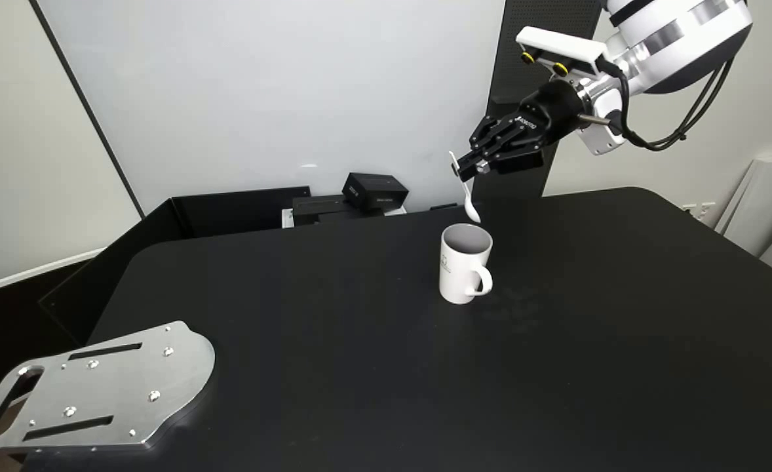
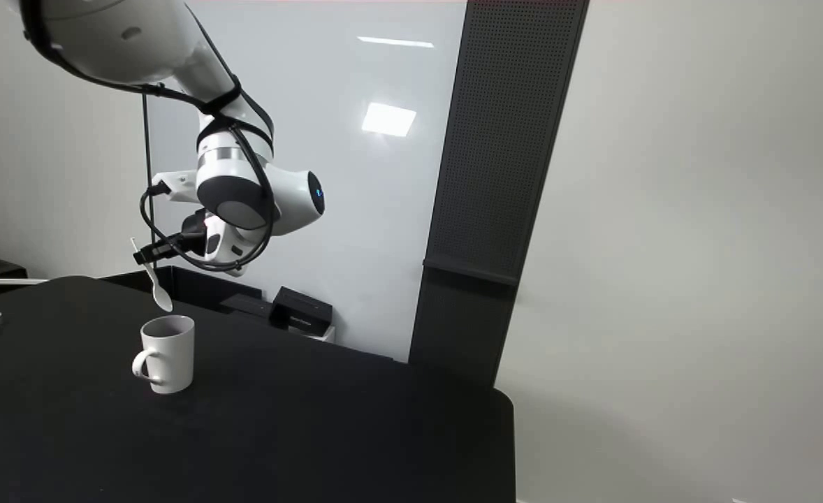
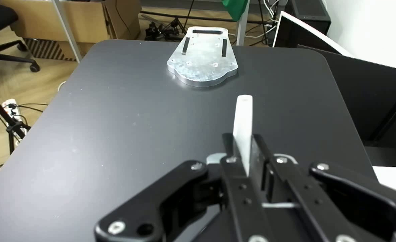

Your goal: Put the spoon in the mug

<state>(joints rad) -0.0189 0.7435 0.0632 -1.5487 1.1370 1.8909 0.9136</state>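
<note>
The thin white spoon (image 1: 472,211) hangs tilted, bowl down, from my gripper (image 1: 461,169). My gripper is shut on its handle, as the wrist view shows with the handle end (image 3: 243,117) standing up between the fingertips (image 3: 242,143). The white mug (image 1: 457,272) stands upright on the black table, with its grey inside facing up. In both exterior views the spoon's bowl (image 2: 162,299) is in the air just above the mug's (image 2: 177,356) rim, apart from it. In the wrist view the fingers hide the spoon's bowl, and pale edges behind them cannot be told for sure.
A silver metal plate with slots (image 1: 117,387) lies at the far end of the black table (image 1: 333,380) from the arm. Black boxes (image 1: 376,190) sit in a dark trough behind the table, by the white wall panel. The table's rounded edge (image 2: 506,405) shows.
</note>
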